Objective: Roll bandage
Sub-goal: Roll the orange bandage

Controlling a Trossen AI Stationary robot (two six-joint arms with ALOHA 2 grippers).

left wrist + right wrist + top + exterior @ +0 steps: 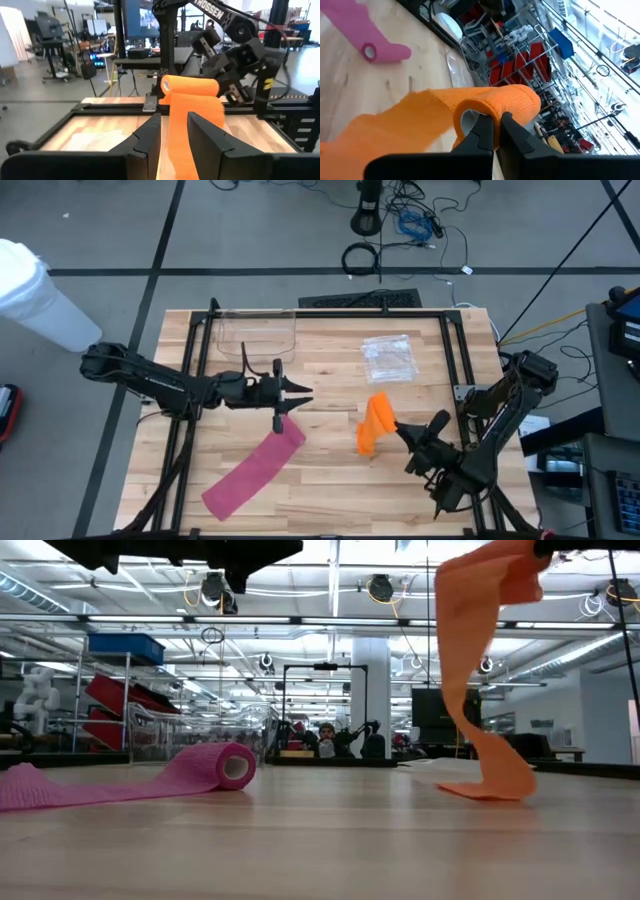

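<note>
A partly rolled orange bandage [374,423] is lifted at the table's right middle. Its rolled end [505,100] is in my right gripper [398,427], which is shut on it, and its loose tail hangs down to the table [490,783]. A pink bandage [255,470] lies on the table left of centre, its rolled end [226,764] resting on its side and its flat tail running toward the near left. My left gripper [303,397] hovers level just beyond the pink roll, open and empty, pointing toward the orange bandage [192,100]. My right gripper holds the orange roll at its open end [485,111], with one finger in the hollow core and the other outside the wall. The roll is lifted clear of the table. The unrolled strip hangs slack below it, with its lower end [495,788] folded on the table.
A clear plastic bag [388,358] lies on the far right of the table. A clear plastic container [255,330] stands at the far left. Black frame rails [455,350] run along the table's sides and far edge. Bare wood lies between the two bandages.
</note>
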